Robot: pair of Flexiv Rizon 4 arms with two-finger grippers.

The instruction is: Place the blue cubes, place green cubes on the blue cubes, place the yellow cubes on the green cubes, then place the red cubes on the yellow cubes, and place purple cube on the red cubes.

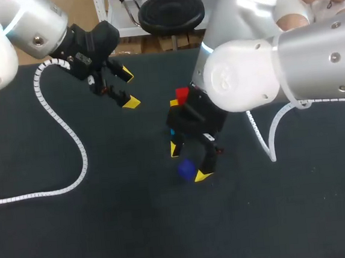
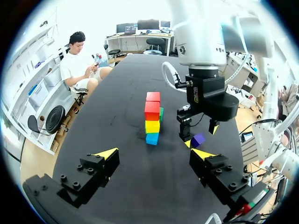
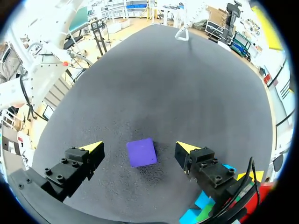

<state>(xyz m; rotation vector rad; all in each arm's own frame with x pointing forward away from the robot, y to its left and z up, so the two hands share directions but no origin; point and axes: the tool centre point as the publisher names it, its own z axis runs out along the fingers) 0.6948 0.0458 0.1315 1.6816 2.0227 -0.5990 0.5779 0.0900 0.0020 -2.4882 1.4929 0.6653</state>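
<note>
Right end effector: my right end effector [image 3: 139, 148] hangs low over the black cloth-covered counter [image 3: 187, 70], its yellow-tipped fingers spread wide and holding nothing.
Purple cube: the small, matte, solid-looking purple cube [image 3: 141, 152] lies flat on the counter between those fingers, touching neither one. It is turned a little askew to them.
Handling: I judge the cube light and stiff, with smooth faces that could slip under a light pinch. It should not crush or deform.
Where to hold: I would take it on two opposite flat side faces at about mid-height, turning the wrist first so the pads meet faces and not corners.
Stack: the stack of coloured cubes [image 2: 152, 119] stands just beside the right end effector, with blue at the bottom, yellow above and red on top. A green edge shows at its side. My right arm hides most of it in the head view.
Left end effector: my left end effector [image 2: 154, 154] is raised and well apart from the stack, its fingers open and empty.
Writing: I see no print on any cube. A small label on the right end effector's body is too small to read.
</note>
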